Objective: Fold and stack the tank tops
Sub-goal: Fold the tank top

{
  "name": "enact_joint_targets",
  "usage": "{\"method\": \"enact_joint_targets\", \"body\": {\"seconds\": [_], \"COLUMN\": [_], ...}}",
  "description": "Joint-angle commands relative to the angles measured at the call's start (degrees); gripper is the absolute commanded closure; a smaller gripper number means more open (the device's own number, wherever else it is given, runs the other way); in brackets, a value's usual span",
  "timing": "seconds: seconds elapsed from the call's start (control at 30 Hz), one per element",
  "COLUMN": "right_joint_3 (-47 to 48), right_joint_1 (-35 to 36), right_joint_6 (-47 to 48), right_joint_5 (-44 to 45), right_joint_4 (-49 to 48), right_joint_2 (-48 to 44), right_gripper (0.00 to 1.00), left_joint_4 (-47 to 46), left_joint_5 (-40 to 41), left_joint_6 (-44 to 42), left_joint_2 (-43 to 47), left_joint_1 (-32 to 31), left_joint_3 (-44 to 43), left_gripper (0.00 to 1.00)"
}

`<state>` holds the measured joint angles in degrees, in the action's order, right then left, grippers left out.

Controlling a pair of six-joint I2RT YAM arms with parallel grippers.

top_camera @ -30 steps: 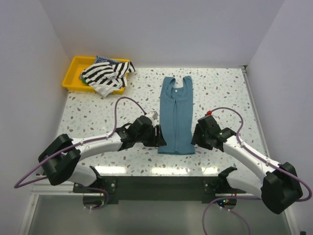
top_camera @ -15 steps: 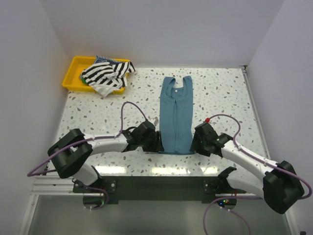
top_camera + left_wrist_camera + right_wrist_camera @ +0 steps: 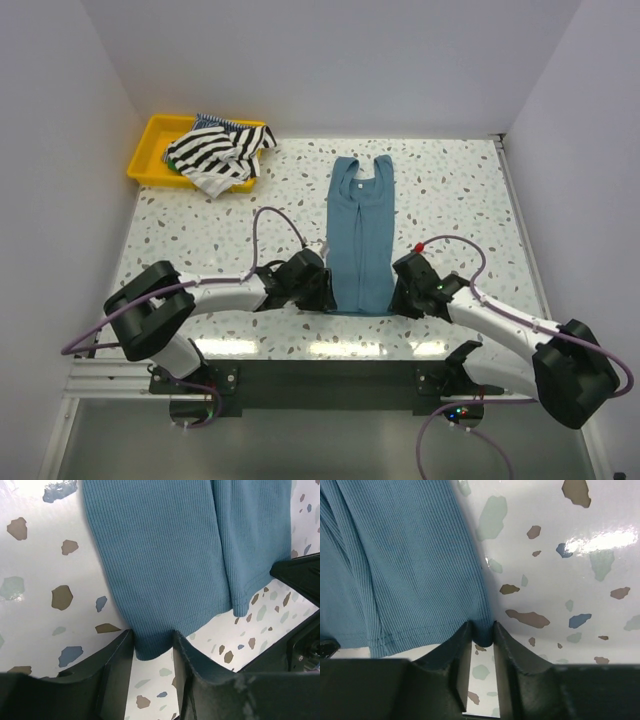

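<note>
The teal-blue tank top (image 3: 360, 240) lies flat on the table, folded lengthwise, with its neck at the far end. My left gripper (image 3: 328, 298) is at the near left corner of its hem. In the left wrist view (image 3: 152, 650) its fingers are closing on that corner of the cloth (image 3: 160, 570). My right gripper (image 3: 400, 300) is at the near right corner. In the right wrist view (image 3: 482, 635) its fingers pinch that corner of the cloth (image 3: 410, 565). The black-and-white striped tank top (image 3: 215, 150) lies heaped in the tray. The green and finely blue-striped tops are mostly hidden under it.
The yellow tray (image 3: 150, 150) stands at the far left corner of the speckled table (image 3: 450, 190). The right arm's dark body (image 3: 300, 570) shows at the right edge of the left wrist view. Walls close in on the left, the back and the right.
Both grippers have moved in along the near edge to the hem's two corners and are now closing on them. The hem looks drawn slightly narrower.
</note>
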<state>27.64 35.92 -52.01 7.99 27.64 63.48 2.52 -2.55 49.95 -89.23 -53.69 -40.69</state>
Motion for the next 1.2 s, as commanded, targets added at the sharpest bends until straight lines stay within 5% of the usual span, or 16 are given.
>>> {"method": "enact_joint_targets", "body": {"seconds": [0.0, 0.3, 0.57, 0.77, 0.9, 1.17], "right_joint_3": [-1.01, -1.10, -4.96, -5.58, -1.72, 7.86], "right_joint_1": [0.64, 1.08, 4.24, 14.95, 22.51, 22.79], "right_joint_6": [-1.34, -1.95, -6.87, -15.22, -19.62, -16.99], "right_joint_5": [0.71, 0.45, -2.63, 0.52, 4.05, 8.09], "right_joint_4": [-0.57, 4.17, 7.69, 7.17, 8.75, 11.46], "right_joint_2": [0.77, -3.97, -12.24, -12.60, -10.84, -6.01], "right_gripper": [0.75, 0.95, 0.99, 1.00, 1.00, 1.00], "left_joint_4": [5.03, 9.16, 12.33, 13.73, 15.58, 21.91], "left_joint_5": [2.37, 3.17, 0.35, -1.32, -1.50, 2.37], "left_joint_6": [-1.35, -3.64, -3.81, -1.62, -0.30, -1.79], "left_joint_2": [-2.96, -1.21, 5.28, 10.56, 13.64, 16.64], "left_joint_1": [-0.62, -0.71, -0.71, -1.94, -3.52, -2.92], "left_joint_3": [-0.36, -1.86, 1.66, 5.35, 5.44, -3.06], "left_gripper": [0.59, 0.97, 1.00, 1.00, 1.00, 1.00]}}
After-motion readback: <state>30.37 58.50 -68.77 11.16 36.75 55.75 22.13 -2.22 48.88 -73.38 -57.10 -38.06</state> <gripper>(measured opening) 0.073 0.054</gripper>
